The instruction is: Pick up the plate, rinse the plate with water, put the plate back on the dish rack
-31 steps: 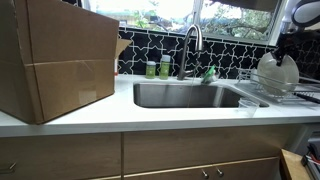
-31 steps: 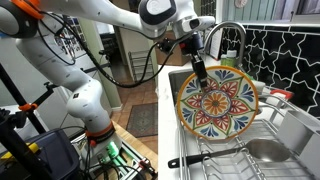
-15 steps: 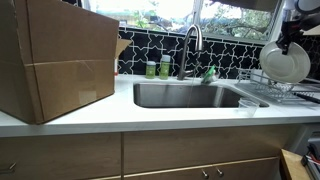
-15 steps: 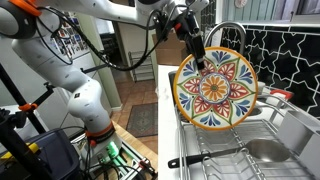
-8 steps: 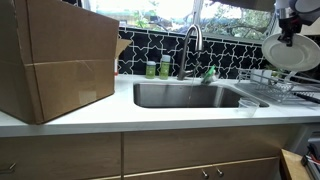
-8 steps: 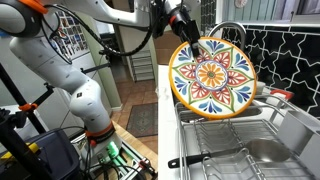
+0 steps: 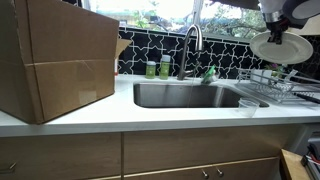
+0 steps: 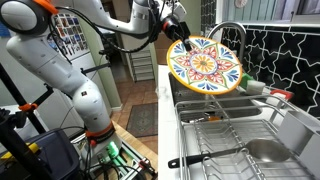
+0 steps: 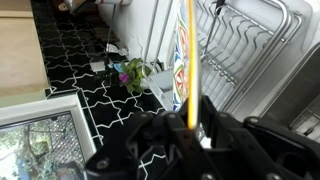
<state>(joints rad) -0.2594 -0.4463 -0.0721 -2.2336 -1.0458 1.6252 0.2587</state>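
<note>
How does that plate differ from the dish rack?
The plate hangs tilted in the air, pinched at its rim by the gripper, while the dish rack sits low beside the sink. The plate is a solid round disc, brightly patterned on one face and white on the other. The dish rack is open, bare silvery wire. The two are apart, not touching. Both are at the same end of the sink.

On the white countertop [image 7: 110, 118]: large cardboard box [image 7: 55, 60] at left, two green containers [image 7: 158, 69] far behind the sink basin [image 7: 185, 96], dish rack [image 7: 268, 86] at right, possibly a small clear cup [image 7: 247, 104] near it
</note>
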